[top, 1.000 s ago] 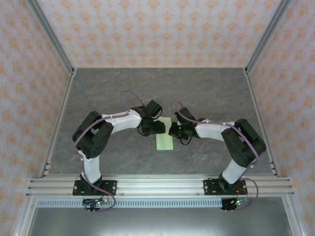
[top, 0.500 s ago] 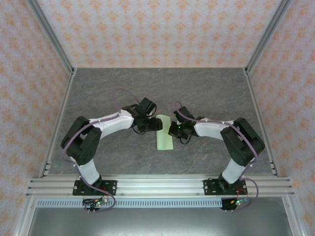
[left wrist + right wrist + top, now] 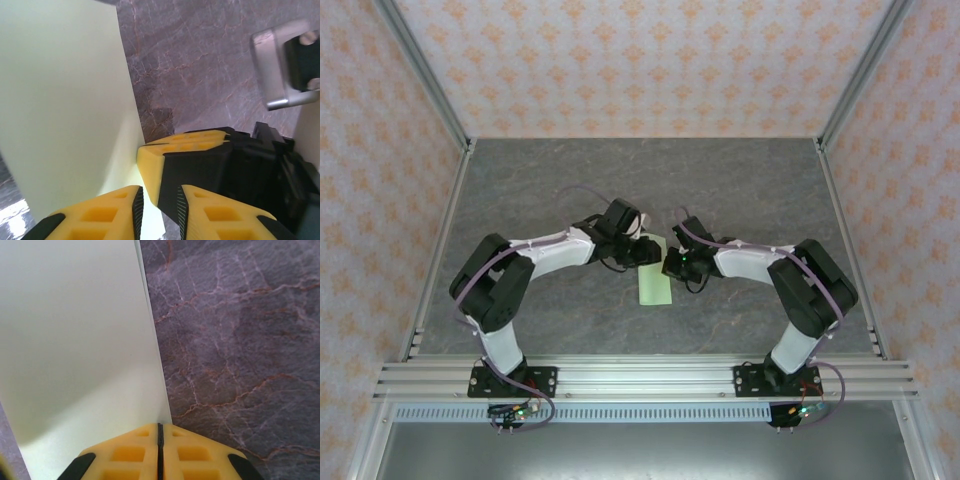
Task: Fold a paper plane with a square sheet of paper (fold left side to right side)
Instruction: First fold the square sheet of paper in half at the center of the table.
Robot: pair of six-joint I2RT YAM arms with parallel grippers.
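Observation:
The square sheet of paper point(image 3: 655, 287) lies on the grey table as a narrow pale green rectangle; no paper plane shape is in view. My left gripper point(image 3: 646, 251) sits over its upper left part. In the left wrist view the paper point(image 3: 65, 100) runs along the left, and its edge passes into the narrow gap of my left gripper point(image 3: 159, 195), which stands slightly open. My right gripper point(image 3: 668, 264) is shut, with its tips point(image 3: 160, 426) down on the right edge of the paper point(image 3: 75, 340). One of its yellow fingers point(image 3: 152, 162) sits just ahead of my left jaws.
Both arms meet over the middle of the marbled grey table point(image 3: 570, 180). Aluminium rails point(image 3: 440, 250) and patterned walls fence the table on three sides. A silver bracket of the right arm point(image 3: 277, 70) hangs close to my left wrist.
My left gripper has swung right onto the paper's upper part and its jaws have narrowed. The raised flap seen half a second ago is now down or covered. The right arm has stayed put.

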